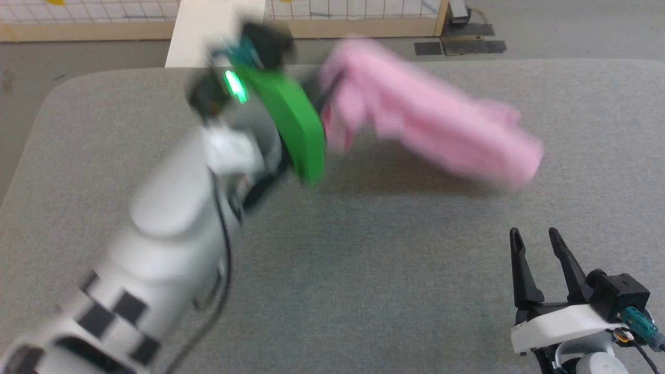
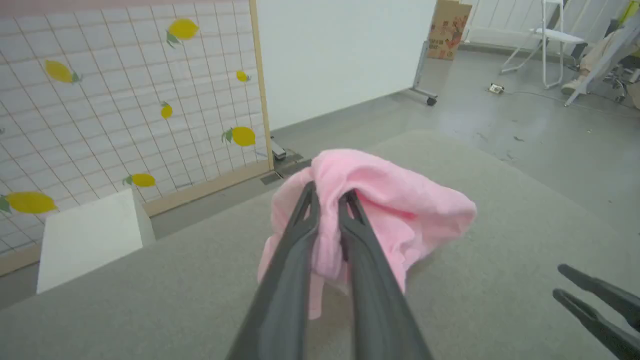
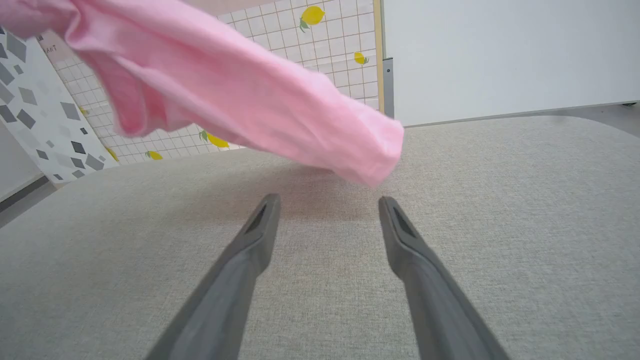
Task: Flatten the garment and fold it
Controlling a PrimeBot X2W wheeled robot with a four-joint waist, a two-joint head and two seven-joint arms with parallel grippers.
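The garment [image 1: 431,122] is a light pink soft cloth, bunched and blurred, hanging in the air above the grey table [image 1: 363,270]. My left gripper [image 2: 327,197] is shut on one end of it, with pink folds squeezed between the two dark fingers, and the rest of the garment [image 2: 400,205] droops beyond them. In the head view the left arm reaches to the table's far middle. My right gripper [image 1: 532,236] stands open near the front right, apart from the cloth. Its wrist view shows the garment [image 3: 240,95] swinging above and ahead of its spread fingers [image 3: 265,220].
Past the table's far edge stand a white box [image 1: 213,26] and a tiled panel with lemon prints [image 2: 125,100]. Dark floor mats [image 1: 460,47] lie beyond the back right. A white folding chair [image 2: 547,45] stands across the room.
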